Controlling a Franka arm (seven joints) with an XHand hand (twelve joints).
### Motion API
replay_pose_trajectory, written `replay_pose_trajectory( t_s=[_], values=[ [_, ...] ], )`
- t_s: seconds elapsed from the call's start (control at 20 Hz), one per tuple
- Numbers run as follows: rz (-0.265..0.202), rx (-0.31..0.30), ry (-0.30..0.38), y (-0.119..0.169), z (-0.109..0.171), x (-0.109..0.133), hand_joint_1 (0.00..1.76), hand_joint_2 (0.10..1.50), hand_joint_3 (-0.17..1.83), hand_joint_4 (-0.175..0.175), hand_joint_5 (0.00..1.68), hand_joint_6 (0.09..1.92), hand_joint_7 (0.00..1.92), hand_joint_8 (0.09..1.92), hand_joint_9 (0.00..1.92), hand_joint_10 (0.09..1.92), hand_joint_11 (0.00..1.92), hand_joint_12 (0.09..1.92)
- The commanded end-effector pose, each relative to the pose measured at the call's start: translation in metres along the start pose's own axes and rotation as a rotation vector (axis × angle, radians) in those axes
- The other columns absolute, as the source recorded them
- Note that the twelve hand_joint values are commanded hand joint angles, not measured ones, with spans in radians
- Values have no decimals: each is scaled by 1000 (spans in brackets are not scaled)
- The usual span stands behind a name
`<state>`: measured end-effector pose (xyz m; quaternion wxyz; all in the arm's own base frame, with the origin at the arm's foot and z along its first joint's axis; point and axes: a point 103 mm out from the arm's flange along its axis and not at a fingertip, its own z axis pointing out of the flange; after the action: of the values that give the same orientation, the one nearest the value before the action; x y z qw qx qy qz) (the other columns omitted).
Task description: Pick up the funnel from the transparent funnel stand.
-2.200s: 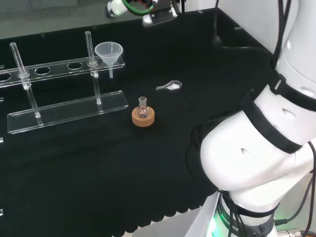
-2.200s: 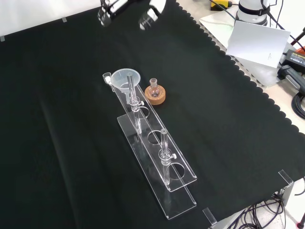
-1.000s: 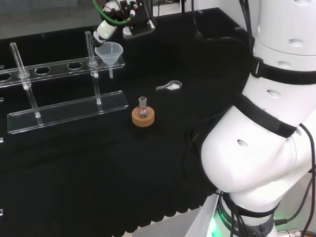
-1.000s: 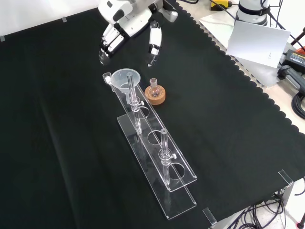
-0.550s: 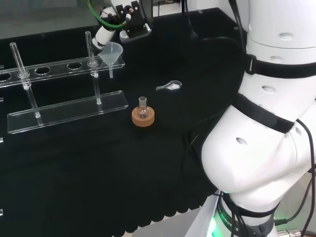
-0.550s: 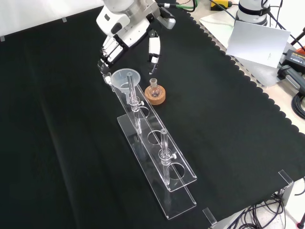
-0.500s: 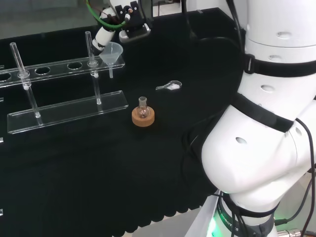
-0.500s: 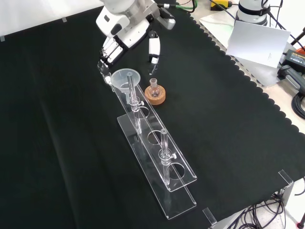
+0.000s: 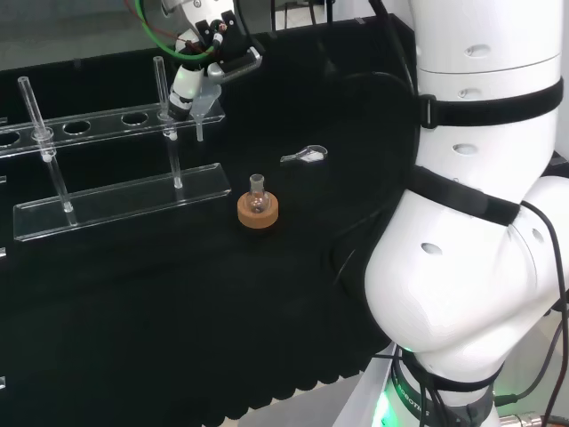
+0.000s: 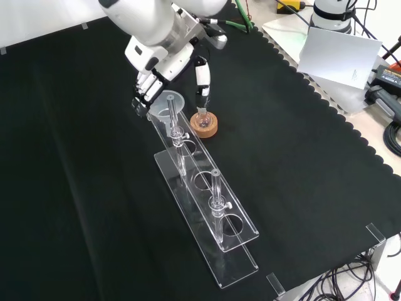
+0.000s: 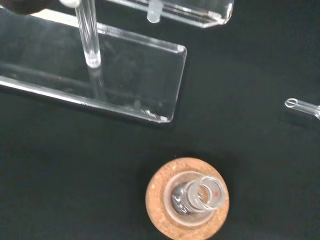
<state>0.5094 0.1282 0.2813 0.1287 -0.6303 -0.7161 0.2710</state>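
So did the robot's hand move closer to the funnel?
Yes. In the front view the hand has come down from the cloth's far edge to the funnel at the stand's end.

Beside the funnel (image 10: 166,100), an upright rod (image 10: 173,116) and seemingly the flask (image 10: 203,115) crowd access.

The cloth (image 10: 313,163) is matt black fabric with a scalloped edge; the stand (image 10: 207,207) is clear, glossy plastic, its plates smooth and catching pale glints along the edges, its posts (image 9: 169,98) clear rods; the funnel (image 10: 168,101) is translucent, whitish plastic, smooth; the flask (image 11: 197,197) is clear glass, shiny at the neck; the ring (image 11: 160,200) under it is cork, tan, grainy and dull; the hand (image 10: 160,63) is smooth white plastic with black parts; the arm (image 9: 471,294) has glossy white shells with matt black bands.
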Motion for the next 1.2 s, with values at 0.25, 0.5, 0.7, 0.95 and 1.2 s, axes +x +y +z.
replay_pose_trajectory(
  t_s=[0.25, 0.5, 0.7, 0.95, 1.2],
  values=[
    [25, -84, -70, -3, -6, -6, 738, 692, 245, -58, 0, 87, 0, 214, 143, 911, 417, 1470],
    [15, -91, -56, -1, -8, -10, 757, 679, 276, -55, 2, 87, 0, 204, 114, 931, 409, 1473],
    [-1, -69, -45, 2, -11, -9, 736, 660, 331, -53, 4, 87, 0, 201, 92, 948, 407, 1475],
    [-23, -34, -26, 9, -10, -9, 702, 651, 362, -50, 3, 87, 0, 203, 88, 954, 406, 1476],
    [-36, -15, -18, 14, -7, -12, 677, 627, 414, -48, 2, 87, 0, 262, 110, 945, 409, 1476]
  ],
)
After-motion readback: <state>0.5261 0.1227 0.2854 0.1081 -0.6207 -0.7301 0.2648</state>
